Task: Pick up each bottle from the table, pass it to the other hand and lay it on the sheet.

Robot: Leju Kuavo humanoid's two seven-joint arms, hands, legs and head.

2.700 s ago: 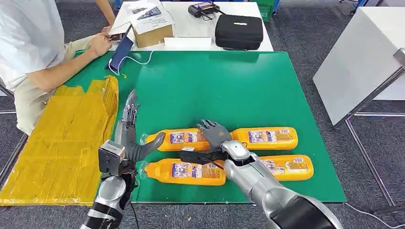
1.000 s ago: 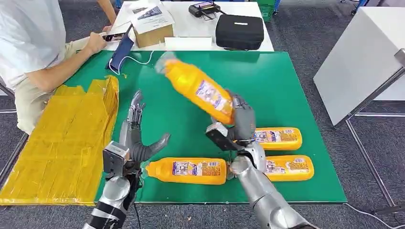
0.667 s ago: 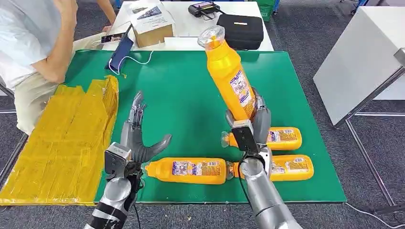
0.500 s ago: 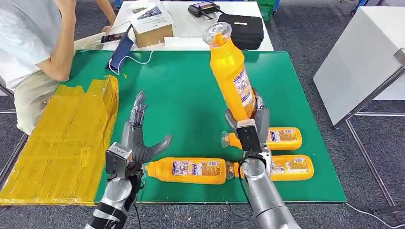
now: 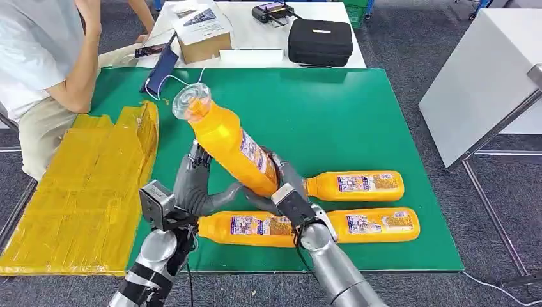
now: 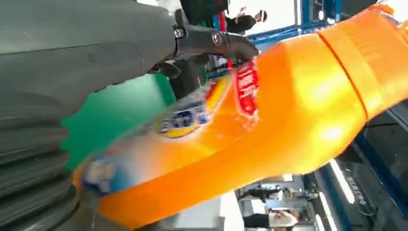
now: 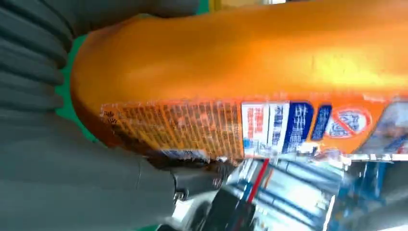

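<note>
One bottle (image 5: 231, 148) was off the table and between our two hands, and that was the change that mattered. Half a second before, we had held it nearly upright, high above the middle of the green table (image 5: 358, 109), in our right hand (image 5: 281, 189) alone, with the left hand (image 5: 198, 188) waiting open and apart near the table's left side. Now we had swung it down and across, so that it leaned with its cap toward the yellow sheet (image 5: 83, 192) and its base low between the two hands.

Our right hand gripped the bottle at its lower end; in the right wrist view the grey fingers (image 7: 96, 187) lay wrapped against the orange body (image 7: 269, 57). Our left hand had come in beside it, thumb reaching under the bottle and fingers up behind it. In the left wrist view the bottle (image 6: 269, 125) lay right against the hand, a dark finger (image 6: 211, 41) arched over it, but the picture was blurred and we could not tell whether that hand had closed firmly or merely cradled the bottle.

We judged the handover to be in progress and not finished: the right hand had not let go. Three more bottles (image 5: 355, 185) lay flat on the table near its front edge, and the sheet carried none, so most of the task remained. A person (image 5: 45, 57) sat at the far left corner, beside the sheet.
</note>
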